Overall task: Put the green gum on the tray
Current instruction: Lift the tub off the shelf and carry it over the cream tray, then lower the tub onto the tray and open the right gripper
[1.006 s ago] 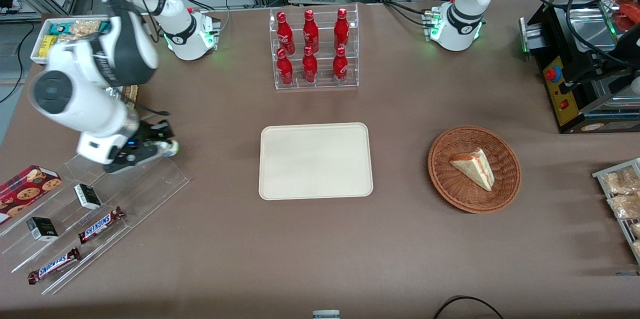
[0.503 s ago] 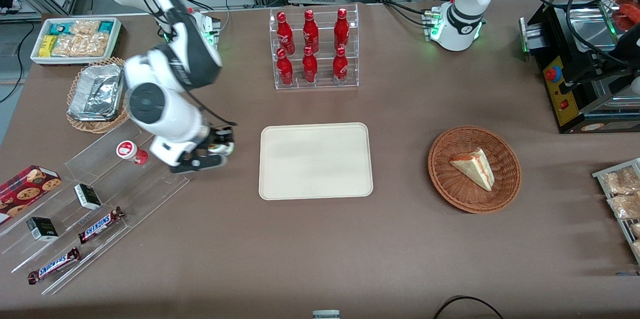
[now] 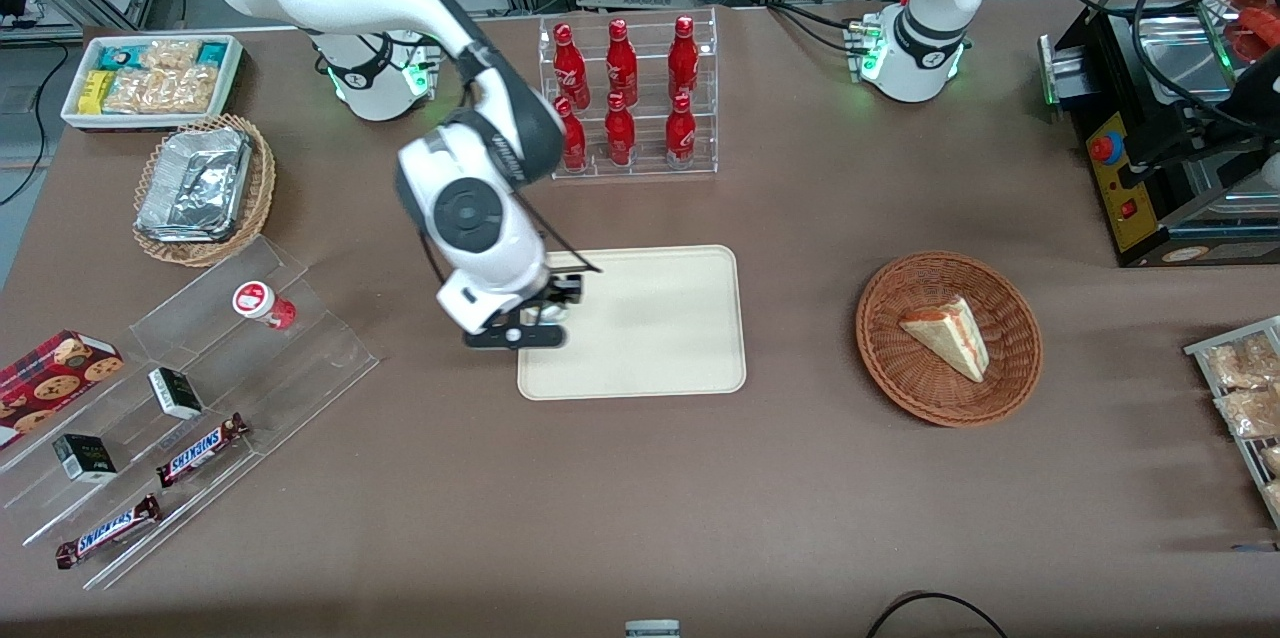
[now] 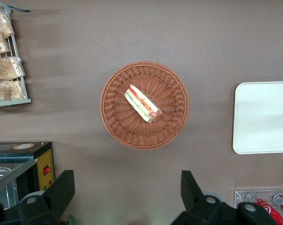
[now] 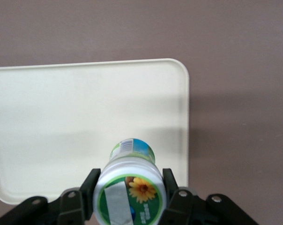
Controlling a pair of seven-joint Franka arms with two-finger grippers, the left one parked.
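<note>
- Gripper (image 3: pixel 545 310) (image 5: pixel 128 190): on the working arm, hanging over the edge of the tray that lies toward the working arm's end of the table; its two black fingers (image 5: pixel 88 186) are closed against the sides of the green gum, one on each side.
- Green gum (image 5: pixel 129 186) (image 3: pixel 548 312): small white bottle with a green-and-white lid showing a sunflower picture and a strip of tape; held in the gripper above the tray, with bare tray surface seen beneath it. Its base does not touch the tray.
- Tray (image 3: pixel 650 318) (image 5: pixel 62 112) (image 4: pixel 263 117): cream, rectangular, rounded corners, low rim; flat on the brown table (image 3: pixel 640 478) near the middle.
- Clear bottle rack (image 3: pixel 630 98): farther from the front camera than the tray, holding red bottles in two rows.
- Round wicker basket (image 3: pixel 948 338) (image 4: pixel 145 105): toward the parked arm's end of the table, well apart from the tray, holding a wedge of sandwich (image 3: pixel 948 336).
- Clear stepped stand (image 3: pixel 190 398): toward the working arm's end; on it a red-lidded bottle (image 3: pixel 262 304), two small dark boxes and two chocolate bars (image 3: pixel 200 450).
- Foil container in a wicker basket (image 3: pixel 198 188), with a white bin of snack packets (image 3: pixel 150 78) farther from the front camera.
</note>
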